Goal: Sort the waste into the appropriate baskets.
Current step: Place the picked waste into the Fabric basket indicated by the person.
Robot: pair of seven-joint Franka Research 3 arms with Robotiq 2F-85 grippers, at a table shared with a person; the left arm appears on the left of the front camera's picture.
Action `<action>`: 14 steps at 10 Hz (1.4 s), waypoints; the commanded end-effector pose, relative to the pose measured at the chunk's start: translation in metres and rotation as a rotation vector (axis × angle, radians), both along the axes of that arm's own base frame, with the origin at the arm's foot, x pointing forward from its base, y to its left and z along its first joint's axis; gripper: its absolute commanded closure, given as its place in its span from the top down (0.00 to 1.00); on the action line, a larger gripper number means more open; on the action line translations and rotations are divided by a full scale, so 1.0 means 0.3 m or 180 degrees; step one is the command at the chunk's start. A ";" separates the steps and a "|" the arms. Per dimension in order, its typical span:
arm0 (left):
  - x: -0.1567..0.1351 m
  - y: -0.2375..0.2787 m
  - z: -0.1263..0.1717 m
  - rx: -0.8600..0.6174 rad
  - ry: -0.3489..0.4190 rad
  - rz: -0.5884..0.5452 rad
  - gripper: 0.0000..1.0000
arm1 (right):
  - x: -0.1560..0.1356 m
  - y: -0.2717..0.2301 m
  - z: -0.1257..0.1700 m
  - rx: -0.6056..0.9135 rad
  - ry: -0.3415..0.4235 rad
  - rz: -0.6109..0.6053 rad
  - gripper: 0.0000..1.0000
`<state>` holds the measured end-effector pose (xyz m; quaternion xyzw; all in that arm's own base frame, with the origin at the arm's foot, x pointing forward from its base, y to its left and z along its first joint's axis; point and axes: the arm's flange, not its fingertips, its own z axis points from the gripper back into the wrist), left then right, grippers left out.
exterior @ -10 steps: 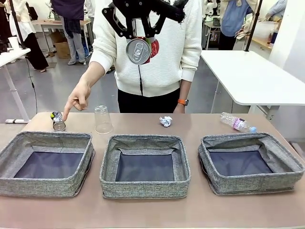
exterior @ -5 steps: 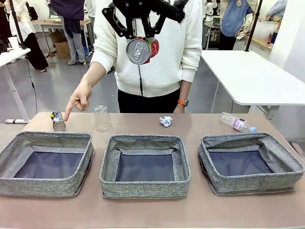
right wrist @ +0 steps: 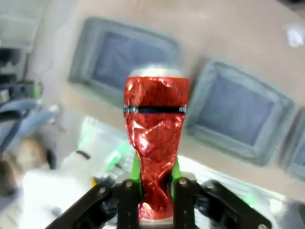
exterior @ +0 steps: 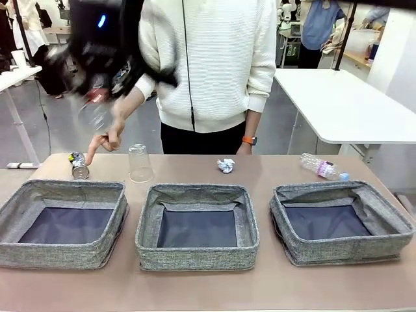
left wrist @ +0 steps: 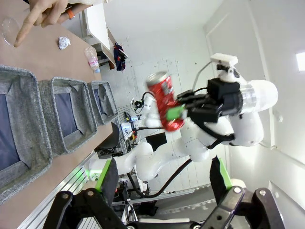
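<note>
The crushed red can (right wrist: 156, 138) is pinched at its narrowed lower part between the green pads of the right gripper (right wrist: 156, 188), whose jaws are pressed against both of its sides. It is held in line with the fingers, in the air and well above the bench (exterior: 195, 286). In the front view, the arm and can are seen as a blur at the upper left, over the bench's left end.

The left gripper (left wrist: 162, 174) is held with its jaws spread wide.

3 grey woven baskets are set in a row along the near side of the bench: the left basket (exterior: 65, 186), the middle basket (exterior: 195, 190) and the right basket (exterior: 338, 188).

Behind the left basket, a silver-dark can (exterior: 79, 168) is laid on its side. The person's hand (exterior: 105, 138) is pointed at it, with the index fingertip just beside it. Just to the right, a clear plastic cup (exterior: 140, 162) is stood upside down.

A crumpled white paper ball (exterior: 225, 165) is seen behind the middle basket. A clear bottle (exterior: 323, 168) with a pink label is laid on its side behind the right basket, its blue cap towards the right.
</note>
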<state>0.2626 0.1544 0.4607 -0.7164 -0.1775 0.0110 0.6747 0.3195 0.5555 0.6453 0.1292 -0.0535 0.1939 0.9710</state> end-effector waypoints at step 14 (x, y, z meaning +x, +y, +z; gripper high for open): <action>-0.004 -0.008 0.007 -0.0053 -0.0086 0.0007 1.00 | 0.146 0.223 -0.635 0.0575 -0.0082 0.1520 0.26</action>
